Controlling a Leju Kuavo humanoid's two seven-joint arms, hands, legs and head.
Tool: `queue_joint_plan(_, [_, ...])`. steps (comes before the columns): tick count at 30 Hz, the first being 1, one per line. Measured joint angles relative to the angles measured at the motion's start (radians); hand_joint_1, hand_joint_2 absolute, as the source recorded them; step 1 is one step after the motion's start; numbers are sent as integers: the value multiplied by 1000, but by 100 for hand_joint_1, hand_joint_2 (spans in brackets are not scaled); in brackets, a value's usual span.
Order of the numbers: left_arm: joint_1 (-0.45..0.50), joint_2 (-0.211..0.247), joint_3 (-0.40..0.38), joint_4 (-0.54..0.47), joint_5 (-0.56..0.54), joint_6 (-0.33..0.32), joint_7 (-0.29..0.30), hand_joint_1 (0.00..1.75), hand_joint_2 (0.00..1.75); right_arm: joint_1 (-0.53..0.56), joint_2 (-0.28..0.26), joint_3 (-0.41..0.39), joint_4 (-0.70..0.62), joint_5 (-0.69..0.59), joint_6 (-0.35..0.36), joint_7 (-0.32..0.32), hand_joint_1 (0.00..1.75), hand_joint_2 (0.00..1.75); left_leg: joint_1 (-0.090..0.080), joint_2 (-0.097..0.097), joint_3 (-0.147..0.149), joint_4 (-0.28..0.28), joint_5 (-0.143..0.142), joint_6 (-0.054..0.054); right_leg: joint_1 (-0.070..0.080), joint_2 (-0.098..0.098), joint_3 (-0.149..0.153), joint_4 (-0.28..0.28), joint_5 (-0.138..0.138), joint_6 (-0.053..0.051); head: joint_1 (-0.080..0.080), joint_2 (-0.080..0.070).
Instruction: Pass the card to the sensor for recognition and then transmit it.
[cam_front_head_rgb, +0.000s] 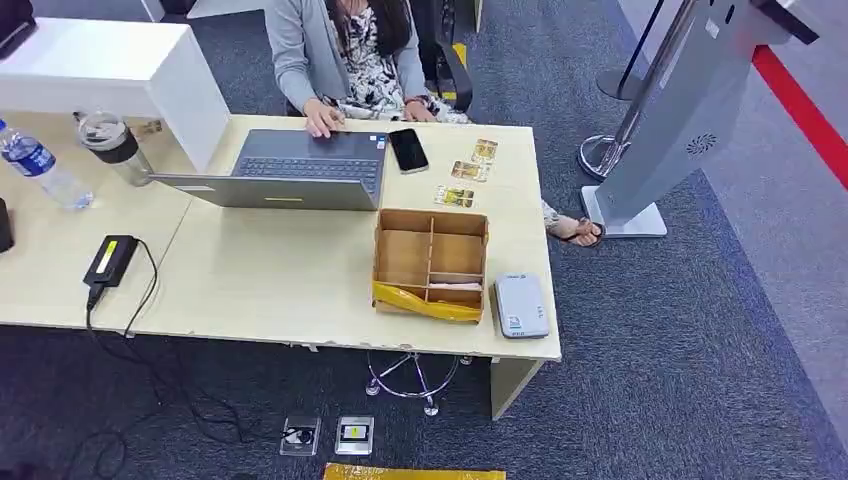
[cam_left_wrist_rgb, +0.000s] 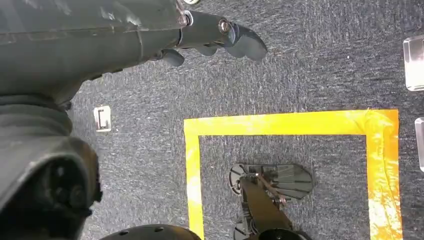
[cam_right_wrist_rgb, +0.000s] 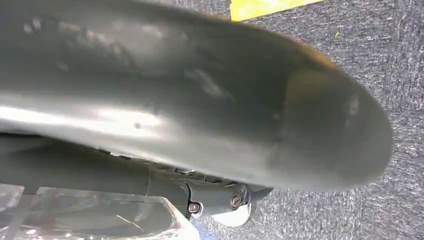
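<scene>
1. Both of our hands hang low over the carpet, away from the table. Our left hand (cam_left_wrist_rgb: 210, 37) has its dark fingers loosely apart and holds nothing; our right hand (cam_right_wrist_rgb: 215, 197) is mostly hidden behind its own grey cover, so we cannot tell how its fingers lie.
2. Three cards (cam_front_head_rgb: 468, 172) lie flat on the far right part of the table (cam_front_head_rgb: 280, 280), between the phone (cam_front_head_rgb: 408, 150) and the table's right edge, just beyond the cardboard divider box (cam_front_head_rgb: 431, 263).
3. We judge a card thin, stiff, light and slick; lying flat, it gives little to pinch. Sliding it toward an edge and pinching its long sides looks safest.
4. The sensor (cam_front_head_rgb: 521, 305), a pale flat reader, sits just beside the box at the near right corner.
5. A person (cam_front_head_rgb: 345, 60) works at a laptop (cam_front_head_rgb: 300, 168) across the table.
6. Around us, grey carpet with yellow tape (cam_left_wrist_rgb: 280, 122) marks, and a kiosk stand (cam_front_head_rgb: 680, 110) stands at right.
</scene>
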Motion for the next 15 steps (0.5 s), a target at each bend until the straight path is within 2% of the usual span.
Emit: queue_joint_plan(15, [-2,-8,0,3,9,-4,5,0,0,-5,0,8,2,16,0,-32,0,0,0,0,0,0,0,0,0,0,0,0,0,0,0,0])
